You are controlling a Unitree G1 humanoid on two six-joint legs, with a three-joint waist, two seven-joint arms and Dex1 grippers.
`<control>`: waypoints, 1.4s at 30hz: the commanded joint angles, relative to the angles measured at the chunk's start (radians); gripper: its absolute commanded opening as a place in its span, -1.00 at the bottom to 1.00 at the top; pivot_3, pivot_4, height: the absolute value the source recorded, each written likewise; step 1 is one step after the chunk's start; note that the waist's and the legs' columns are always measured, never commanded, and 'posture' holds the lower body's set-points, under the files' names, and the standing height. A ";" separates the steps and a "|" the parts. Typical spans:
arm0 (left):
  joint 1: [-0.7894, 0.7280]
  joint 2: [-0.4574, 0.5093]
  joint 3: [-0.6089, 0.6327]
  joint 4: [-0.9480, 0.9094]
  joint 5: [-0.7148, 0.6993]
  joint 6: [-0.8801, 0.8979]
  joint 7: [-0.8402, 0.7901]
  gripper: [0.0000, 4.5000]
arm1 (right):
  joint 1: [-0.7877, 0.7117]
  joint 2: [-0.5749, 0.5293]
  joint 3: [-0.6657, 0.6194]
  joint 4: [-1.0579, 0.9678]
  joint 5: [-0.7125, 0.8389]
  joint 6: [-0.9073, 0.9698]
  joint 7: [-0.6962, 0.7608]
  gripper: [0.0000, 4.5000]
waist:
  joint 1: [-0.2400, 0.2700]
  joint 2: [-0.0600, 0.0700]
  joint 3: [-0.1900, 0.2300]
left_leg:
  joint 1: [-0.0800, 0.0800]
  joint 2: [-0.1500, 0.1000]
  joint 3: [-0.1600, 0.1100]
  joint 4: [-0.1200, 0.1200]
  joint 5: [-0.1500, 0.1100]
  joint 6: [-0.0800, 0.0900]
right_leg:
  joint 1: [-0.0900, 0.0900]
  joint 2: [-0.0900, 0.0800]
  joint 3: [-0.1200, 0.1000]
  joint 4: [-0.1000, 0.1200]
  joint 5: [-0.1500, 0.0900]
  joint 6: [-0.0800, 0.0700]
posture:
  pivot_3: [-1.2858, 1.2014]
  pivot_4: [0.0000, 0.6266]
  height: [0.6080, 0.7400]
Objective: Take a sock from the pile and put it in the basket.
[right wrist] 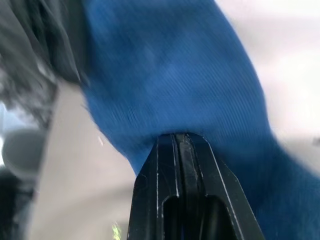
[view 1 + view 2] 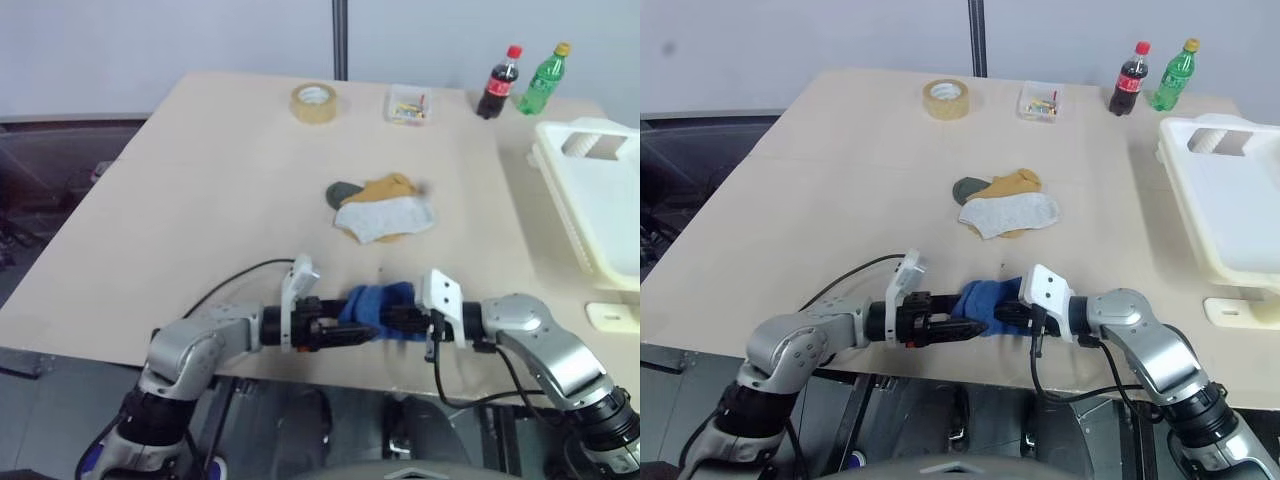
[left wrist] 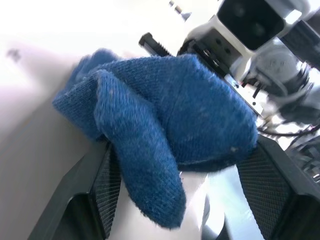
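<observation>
Right gripper is pinched shut on my blue sock, low over the near table edge. Left gripper is part open around it. Soft, light, floppy; I'd hold its middle. Basket waits far right.

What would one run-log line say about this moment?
right claw: shut on blue sock | left claw: open around it | pile: on table | basket: no sock visible
</observation>
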 commanded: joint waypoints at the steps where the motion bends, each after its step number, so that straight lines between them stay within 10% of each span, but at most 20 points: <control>1: -0.025 -0.023 -0.001 0.007 -0.024 0.003 -0.003 0.55 | -0.012 -0.003 -0.030 -0.048 0.036 0.031 -0.009 -0.94 | 0.000 0.000 0.000 | 0.000 0.000 0.000 0.000 0.000 0.000 | 0.000 0.000 0.000 0.000 0.000 0.000 | 0.03 -0.52 1.00; 30: -0.104 -0.032 -0.012 0.085 -0.016 0.108 0.009 0.55 | 0.007 -0.101 -0.122 -0.086 0.038 0.175 -0.078 -0.94 | 0.000 -0.001 0.000 | 0.000 0.000 0.000 0.000 0.000 0.000 | 0.000 0.001 0.000 0.000 0.000 0.000 | 0.03 -0.52 1.00; 42: -0.079 0.043 -0.007 0.100 0.020 0.072 -0.018 0.55 | -0.010 -0.027 0.059 0.093 -0.100 0.060 -0.081 -0.94 | -0.002 -0.001 0.000 | 0.000 0.000 0.000 0.001 0.000 0.000 | 0.000 0.001 0.000 0.000 0.000 0.000 | 0.03 -0.52 1.00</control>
